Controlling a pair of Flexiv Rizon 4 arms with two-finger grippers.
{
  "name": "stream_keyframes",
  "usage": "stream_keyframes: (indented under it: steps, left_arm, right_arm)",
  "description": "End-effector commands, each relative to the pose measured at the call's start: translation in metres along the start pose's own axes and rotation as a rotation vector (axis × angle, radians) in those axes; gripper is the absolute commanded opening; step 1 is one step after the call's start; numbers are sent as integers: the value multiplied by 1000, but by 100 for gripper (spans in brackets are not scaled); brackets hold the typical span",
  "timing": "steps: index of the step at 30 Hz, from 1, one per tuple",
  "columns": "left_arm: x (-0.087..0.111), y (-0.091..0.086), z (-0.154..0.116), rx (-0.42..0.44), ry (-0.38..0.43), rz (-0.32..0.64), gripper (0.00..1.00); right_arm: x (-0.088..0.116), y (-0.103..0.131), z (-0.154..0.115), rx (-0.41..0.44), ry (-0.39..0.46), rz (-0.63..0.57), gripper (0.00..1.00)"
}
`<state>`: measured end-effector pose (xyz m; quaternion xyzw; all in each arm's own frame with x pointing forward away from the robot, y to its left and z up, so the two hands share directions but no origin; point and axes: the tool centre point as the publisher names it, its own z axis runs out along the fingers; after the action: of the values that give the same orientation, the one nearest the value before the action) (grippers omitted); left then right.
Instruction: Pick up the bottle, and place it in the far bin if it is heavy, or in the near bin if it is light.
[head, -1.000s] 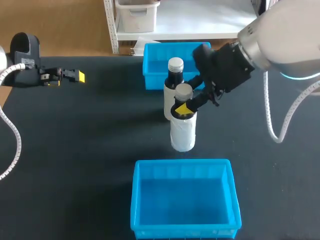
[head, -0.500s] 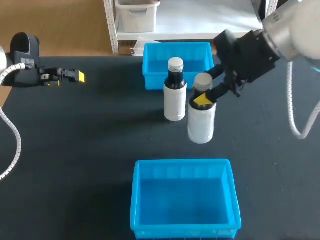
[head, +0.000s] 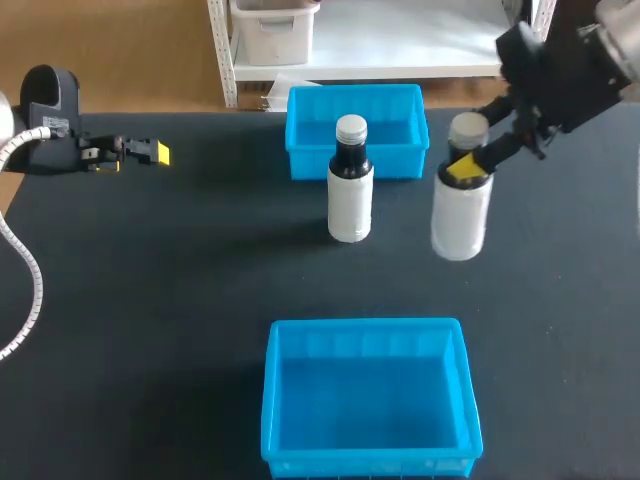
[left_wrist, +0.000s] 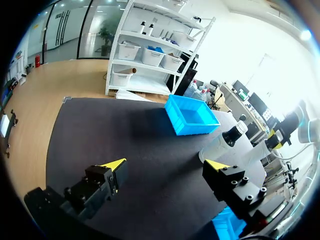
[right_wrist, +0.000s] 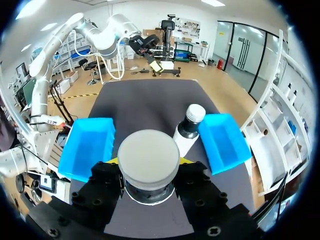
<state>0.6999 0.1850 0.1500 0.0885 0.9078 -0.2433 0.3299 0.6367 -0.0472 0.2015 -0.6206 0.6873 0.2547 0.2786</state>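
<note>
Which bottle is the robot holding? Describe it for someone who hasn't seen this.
Find the far blue bin at the table's back. To its right is a grey-capped white bottle. Unlike the other bottle, standing free before the bin, it is clamped at the neck by the right gripper.

1. A table (head: 150, 300) with a matte black top is seen across most of the head view.
2. A second bottle (head: 350, 195) is stood upright on it, near the middle and towards the far side. A white body, a dark neck and a pale grey cap are shown.
3. This bottle is placed just before the near wall of the far bin (head: 305, 160). It seems to stand slightly apart from that wall, though contact cannot be ruled out.
</note>
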Motion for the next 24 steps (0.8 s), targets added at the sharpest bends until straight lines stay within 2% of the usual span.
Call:
stream_keyframes:
  steps: [1, 5, 11, 17, 24]
  left_arm:
    - [0, 0, 0, 0, 0, 0, 100]
    - [0, 0, 0, 0, 0, 0, 100]
    - [0, 0, 0, 0, 0, 0, 100]
    - [0, 0, 0, 0, 0, 0, 100]
    - [0, 0, 0, 0, 0, 0, 100]
  right_arm:
    - [8, -21, -17, -8, 1, 11, 0]
    - [18, -43, -26, 1, 1, 18, 0]
    - [26, -88, -36, -6, 12, 33, 0]
    - [22, -133, -39, -11, 16, 27, 0]
    - [6, -174, -29, -28, 2, 6, 0]
